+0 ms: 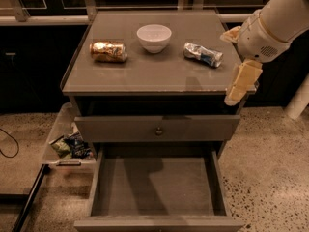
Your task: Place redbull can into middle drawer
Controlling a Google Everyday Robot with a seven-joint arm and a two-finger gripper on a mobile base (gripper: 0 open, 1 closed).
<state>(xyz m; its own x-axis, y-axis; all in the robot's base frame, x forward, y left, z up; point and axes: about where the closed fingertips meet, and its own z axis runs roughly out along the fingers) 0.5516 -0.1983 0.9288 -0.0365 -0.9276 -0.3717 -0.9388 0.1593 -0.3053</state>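
The redbull can (203, 54) lies on its side on the right part of the table (154, 76), crumpled, silver with blue patches, its length running from upper left to lower right. Just to its left stands a white bowl (153, 44), upright near the back middle of the table, its inside showing only plain white. Further left a fatter gold-orange can (108, 51) also lies on its side, well apart from the bowl. The gripper (241, 83) hangs off the table's right front corner, cream-coloured and pointing down, above the level of the redbull can and apart from it; whether it is open or closed I cannot tell, and nothing is seen in its hold. Under the table top is a dark recess, then a shut drawer front (120, 128) with a small round knob (158, 130). Below that the middle drawer (154, 185) is pulled out wide toward the camera, its flat grey floor bare apart from a shadow on the left side. On the floor to the left a clear plastic bin (57, 132) holds a jumble of dark snack packets (72, 145).
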